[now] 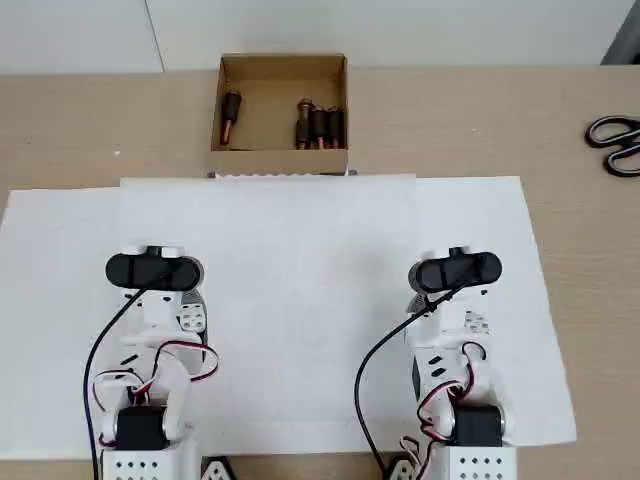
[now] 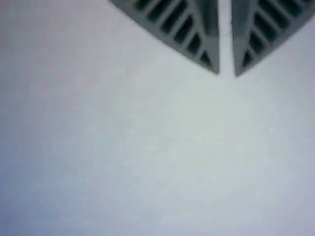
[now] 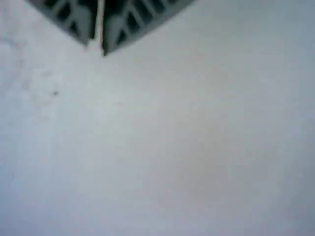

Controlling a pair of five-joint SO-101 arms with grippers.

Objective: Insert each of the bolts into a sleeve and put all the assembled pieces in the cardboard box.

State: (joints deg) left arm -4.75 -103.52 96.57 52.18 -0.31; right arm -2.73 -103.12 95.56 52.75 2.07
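Seen from above, a tan table [image 1: 80, 130] is mostly covered by a white paper sheet [image 1: 300, 260] whose near edge runs just short of the bottom of the frame. At the upper centre an open cardboard box [image 1: 280, 160] sits on the table just beyond the sheet's far edge. Dark and copper-coloured assembled pieces lie in it. A single piece [image 1: 232, 116] is near the box's left wall, and a cluster of three [image 1: 320, 126] is packed side by side toward its right wall. All are too small to tell bolt from sleeve. One arm [image 1: 150, 330] stands at the lower left of the frame and another arm [image 1: 455, 340] at the lower right. Their bases are cut off by the bottom edge, and a black wrist housing on each hides the fingers from above, so their sides cannot be told there. A broad stretch of white sheet lies between the arms and the box, and another between the two arms. A pair of scissors [image 1: 615, 145] lies on the table at the right edge, partly cut off and well apart from the box and the arms. In the left wrist view, the left gripper [image 2: 227, 69] hangs over blurred white paper. Its ribbed grey fingers [image 2: 197, 34] are cropped by the top edge, and the tips are drawn together with a thin slit between them, gripping nothing. In the right wrist view, the right gripper [image 3: 97, 44] is likewise cropped at the top, its tips together over the paper and holding nothing.
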